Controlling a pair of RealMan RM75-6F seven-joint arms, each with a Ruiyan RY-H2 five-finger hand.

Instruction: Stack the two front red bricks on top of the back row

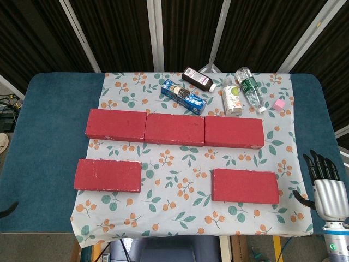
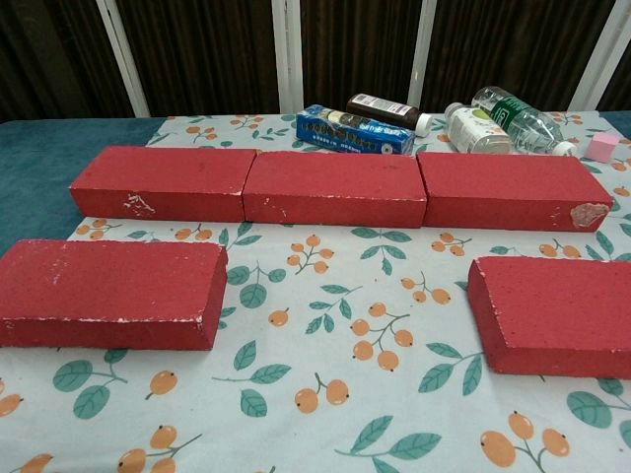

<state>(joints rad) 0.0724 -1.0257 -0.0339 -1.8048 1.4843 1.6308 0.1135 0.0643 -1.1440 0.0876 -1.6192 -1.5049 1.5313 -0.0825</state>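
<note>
While both front bricks lie flat on the floral cloth [image 1: 180, 218], nothing is stacked yet. Taking the back row [image 1: 174, 129] as landmark, three bricks butted end to end, the left front brick [image 1: 107, 175] sits just in front of its left end and the right front brick [image 1: 245, 185] in front of its right end, each apart from it. Bottles [image 1: 240, 90] and a blue box [image 1: 184, 96] lie behind the row, clear of the stacking surface. Apart from a fingertip of the left hand at the left edge of view, only the right hand [image 1: 325, 180] shows, beyond the row's right end at the table [image 1: 49, 136] edge, fingers extended and holding nothing, apparently waiting to reach the nearer brick.

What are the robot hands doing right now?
Left robot hand: only a fingertip in view.
Right robot hand: open, holding nothing.
</note>
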